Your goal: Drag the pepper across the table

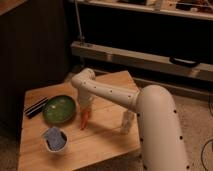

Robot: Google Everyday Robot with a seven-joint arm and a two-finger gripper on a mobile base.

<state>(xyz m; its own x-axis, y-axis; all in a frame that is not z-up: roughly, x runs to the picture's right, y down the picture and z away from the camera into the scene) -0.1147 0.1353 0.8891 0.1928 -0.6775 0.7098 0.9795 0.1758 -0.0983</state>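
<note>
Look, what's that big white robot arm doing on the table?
The robot's arm reaches down over the wooden table, and its gripper is right at the top of the orange-red pepper, next to the green bowl. It seems set to drag the pepper along the tabletop. A white cup, a white shaker and a black object are there too.

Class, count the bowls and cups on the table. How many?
2. The green bowl sits left of the pepper; the white cup stands near the front edge. The gripper is at the pepper. The arm could hide more.
</note>
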